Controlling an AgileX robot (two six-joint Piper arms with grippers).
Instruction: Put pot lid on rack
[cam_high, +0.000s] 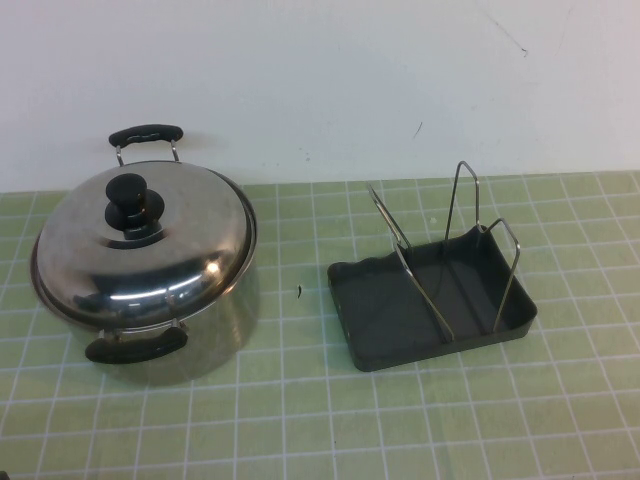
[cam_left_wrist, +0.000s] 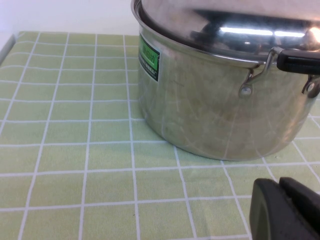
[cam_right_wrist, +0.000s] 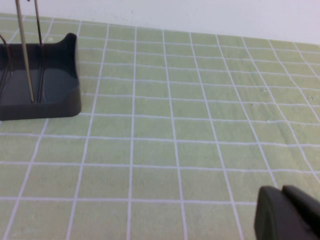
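We see the domed steel pot lid (cam_high: 140, 250) atop the steel pot (cam_high: 200, 335), left of the dark grey wire-looped rack (cam_high: 435, 300); left gripper (cam_left_wrist: 287, 210) near the pot, right gripper (cam_right_wrist: 290, 215) near the rack, both over the green gridded worktop (cam_high: 300, 420); neither one's fingers are parted.

the pot lid (cam_high: 140, 250) sits on the pot (cam_high: 215, 335) at my left of the tabletop (cam_high: 300, 420). the rack (cam_high: 430, 300) lies to its right, apart. my left gripper (cam_left_wrist: 287, 212) is low near the pot, my right gripper (cam_right_wrist: 290, 215) low, apart from the rack.

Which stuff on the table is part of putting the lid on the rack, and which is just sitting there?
Job: lid, closed on the pot; rack; left gripper low by the pot; right gripper low, off to the rack's side.
Just there: pot; green mat.
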